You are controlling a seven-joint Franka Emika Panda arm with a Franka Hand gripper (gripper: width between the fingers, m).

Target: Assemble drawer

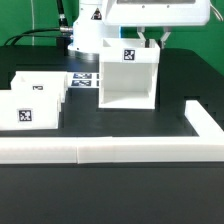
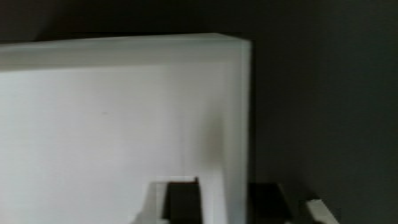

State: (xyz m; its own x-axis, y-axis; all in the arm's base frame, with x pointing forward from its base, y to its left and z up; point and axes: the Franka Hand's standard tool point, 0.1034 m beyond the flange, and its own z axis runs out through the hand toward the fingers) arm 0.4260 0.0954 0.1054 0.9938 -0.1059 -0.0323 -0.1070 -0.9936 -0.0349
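Observation:
The large white boxy housing [image 1: 128,76] stands upright in the middle of the table, its open side toward the front and a square tag on its top. My gripper [image 1: 157,41] comes down on its upper corner at the exterior view's right. In the wrist view the gripper [image 2: 222,206] straddles the housing's side wall [image 2: 125,120]. A dark finger [image 2: 178,202] is at each face, and it is still closing on that wall. Two small white tagged trays [image 1: 32,102] sit one in front of the other at the exterior view's left.
The long low white L-shaped border bar [image 1: 110,150] runs along the front and turns back at the exterior view's right [image 1: 205,122]. The marker board [image 1: 84,78] lies flat between the trays and the housing. The arm's base [image 1: 92,35] stands behind.

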